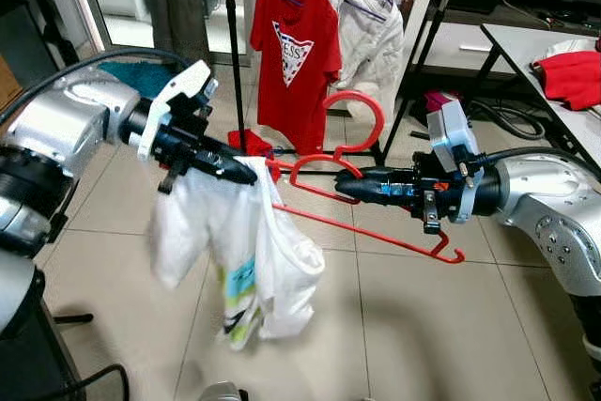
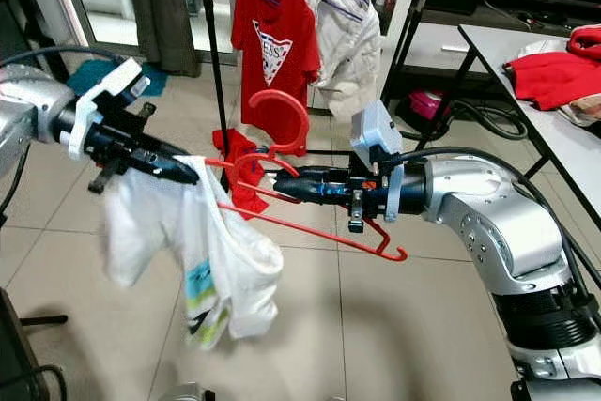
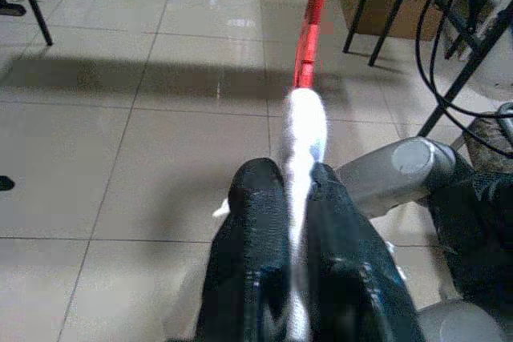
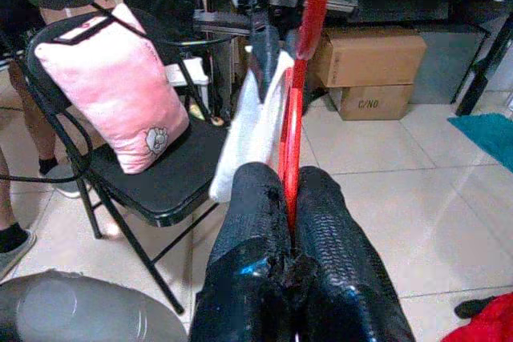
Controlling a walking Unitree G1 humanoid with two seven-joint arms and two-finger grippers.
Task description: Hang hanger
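Between the two silver arms, above the tiled floor point(image 1: 423, 326), the right tool point(image 1: 349, 185) is clenched on the red plastic hanger point(image 1: 376, 223), its black fingers point(image 4: 321, 230) pinching the red bar near the neck. From that grip the hanger's curved hook point(image 1: 362, 105) rises above, and its long lower bar slopes down beneath the right wrist to a small upturned tip. The other end of the hanger runs across to the left tool point(image 1: 246, 174), which is clamped on the white cloth garment point(image 1: 249, 260) with green and blue print; the left wrist view shows the white fabric squeezed between the black fingers point(image 3: 252, 198), with the red bar continuing beyond it. The garment hangs limp from that end of the hanger, well above the floor.

Behind the hanger stands a black metal clothes rack point(image 1: 413, 72), on which a red T-shirt with a white triangle print point(image 1: 293, 53) and a pale grey jacket point(image 1: 371, 30) hang side by side on blue hangers. To the robot's right, a white desk point(image 1: 535, 53) carries a folded red cloth point(image 1: 573, 77). The right wrist view shows a black folding chair point(image 4: 152, 174) bearing a pink cushion point(image 4: 112, 90), brown cardboard boxes point(image 4: 373, 58) behind it, and a person's leg point(image 4: 16, 182) beside the chair.
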